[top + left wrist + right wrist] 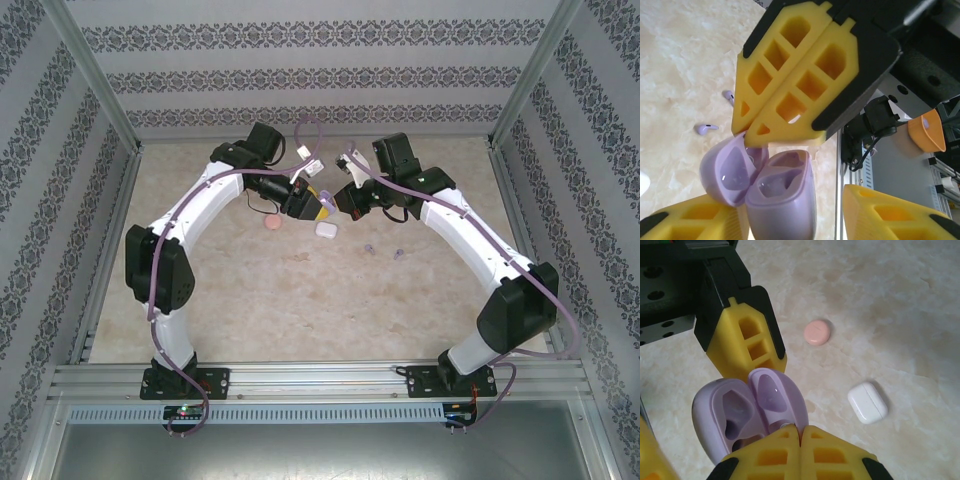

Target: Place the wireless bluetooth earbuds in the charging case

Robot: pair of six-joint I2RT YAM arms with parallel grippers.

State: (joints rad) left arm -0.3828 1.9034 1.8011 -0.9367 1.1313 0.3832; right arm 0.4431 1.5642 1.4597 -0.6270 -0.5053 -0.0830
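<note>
Two pale purple earbuds [705, 129] lie loose on the marbled tabletop [680, 60]. In the overhead view they are right of the grippers and a little nearer. Each is tiny, with a rounded head and a short stem. They lie near each other without touching.

I see the purple charging case [747, 410] standing open between the two grippers, lid swung back, both wells empty and glossy lilac inside.

The right gripper [801, 432] has its yellow fingers pressed together, tips touching the case's rim. I cannot tell whether they pinch it.

The left gripper [315, 208] has its fingers apart on either side of the case. One is just beside the lid, and the other shows a gap to the base.

A round pink case [817, 332] sits closed on the table to the left, and a closed white case [867, 402] is nearby.
</note>
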